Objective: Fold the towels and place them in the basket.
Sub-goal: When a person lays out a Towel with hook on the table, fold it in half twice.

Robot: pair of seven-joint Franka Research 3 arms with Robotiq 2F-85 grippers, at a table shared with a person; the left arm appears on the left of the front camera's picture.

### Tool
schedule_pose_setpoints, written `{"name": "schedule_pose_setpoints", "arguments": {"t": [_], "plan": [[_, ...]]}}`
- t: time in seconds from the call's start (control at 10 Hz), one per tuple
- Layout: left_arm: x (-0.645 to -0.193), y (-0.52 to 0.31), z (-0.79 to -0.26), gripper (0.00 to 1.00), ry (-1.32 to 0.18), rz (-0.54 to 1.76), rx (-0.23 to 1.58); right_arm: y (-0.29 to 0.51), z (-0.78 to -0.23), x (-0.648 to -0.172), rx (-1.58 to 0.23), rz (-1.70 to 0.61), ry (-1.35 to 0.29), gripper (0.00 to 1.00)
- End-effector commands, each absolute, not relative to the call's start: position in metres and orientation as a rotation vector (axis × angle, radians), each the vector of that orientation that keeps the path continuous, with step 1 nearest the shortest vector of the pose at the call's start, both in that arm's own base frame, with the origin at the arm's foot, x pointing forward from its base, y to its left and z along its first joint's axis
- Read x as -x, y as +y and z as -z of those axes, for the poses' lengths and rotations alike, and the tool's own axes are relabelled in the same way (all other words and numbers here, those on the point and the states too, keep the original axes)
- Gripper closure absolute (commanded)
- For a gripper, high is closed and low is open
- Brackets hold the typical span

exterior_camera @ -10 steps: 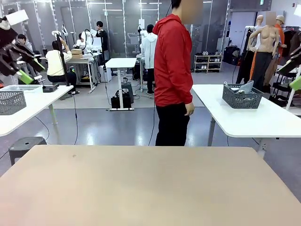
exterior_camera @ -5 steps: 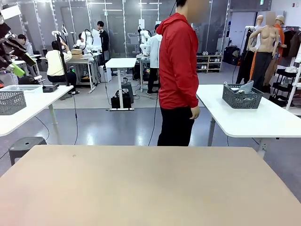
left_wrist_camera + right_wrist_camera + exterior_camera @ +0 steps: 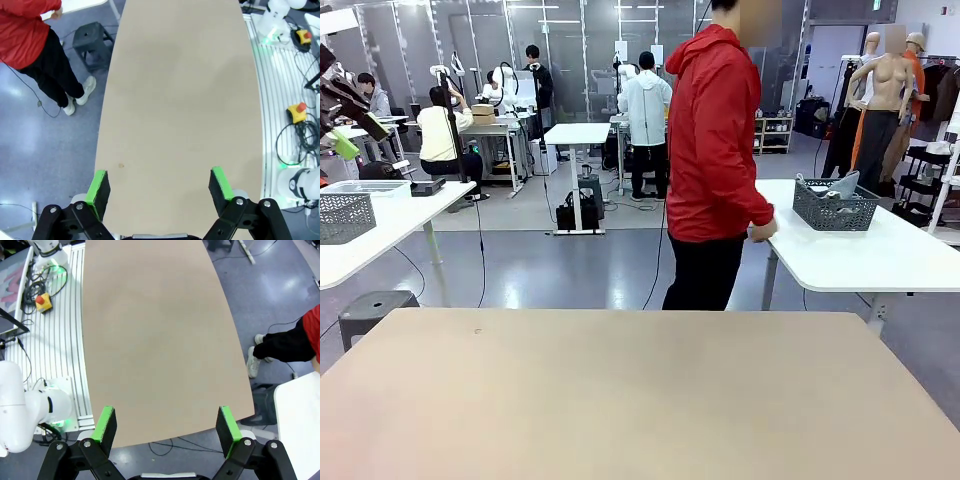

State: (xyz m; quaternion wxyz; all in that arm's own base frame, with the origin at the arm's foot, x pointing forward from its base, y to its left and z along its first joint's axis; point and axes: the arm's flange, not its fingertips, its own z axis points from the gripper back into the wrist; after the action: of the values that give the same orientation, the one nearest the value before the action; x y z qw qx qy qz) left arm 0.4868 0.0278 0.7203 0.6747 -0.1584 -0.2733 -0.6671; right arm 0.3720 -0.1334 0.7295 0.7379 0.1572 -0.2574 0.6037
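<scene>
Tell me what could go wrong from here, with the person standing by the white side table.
1. The dark grey wire-mesh basket sits on the white side table, off the beige work table; the person in the red jacket carrying it over could pass under the open left hand and right hand, risking contact if they descend early.
2. The pale cloth inside looks bunched, so corners may be hard to grasp.

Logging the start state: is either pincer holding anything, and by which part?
Nothing is held: the left pincer and the right pincer both stand open over the table.
</scene>
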Motion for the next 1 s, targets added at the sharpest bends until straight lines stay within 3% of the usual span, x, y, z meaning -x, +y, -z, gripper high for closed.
{"name": "schedule_pose_setpoints", "arguments": {"t": [0.0, 0.5, 0.9], "plan": [[-0.487, 0.029, -0.721, 0.0, -0.619, 1.498, 0.354, -0.134, -0.73, -0.371, -0.343, -1.325, -0.568, 0.0], [-0.487, 0.029, -0.72, 0.0, -0.616, 1.499, 0.355, -0.135, -0.73, -0.371, -0.342, -1.32, -0.564, 0.0], [-0.49, 0.038, -0.731, 0.0, -0.648, 1.491, 0.497, -0.142, -0.736, -0.369, -0.436, -1.325, -0.635, 0.0]]}}
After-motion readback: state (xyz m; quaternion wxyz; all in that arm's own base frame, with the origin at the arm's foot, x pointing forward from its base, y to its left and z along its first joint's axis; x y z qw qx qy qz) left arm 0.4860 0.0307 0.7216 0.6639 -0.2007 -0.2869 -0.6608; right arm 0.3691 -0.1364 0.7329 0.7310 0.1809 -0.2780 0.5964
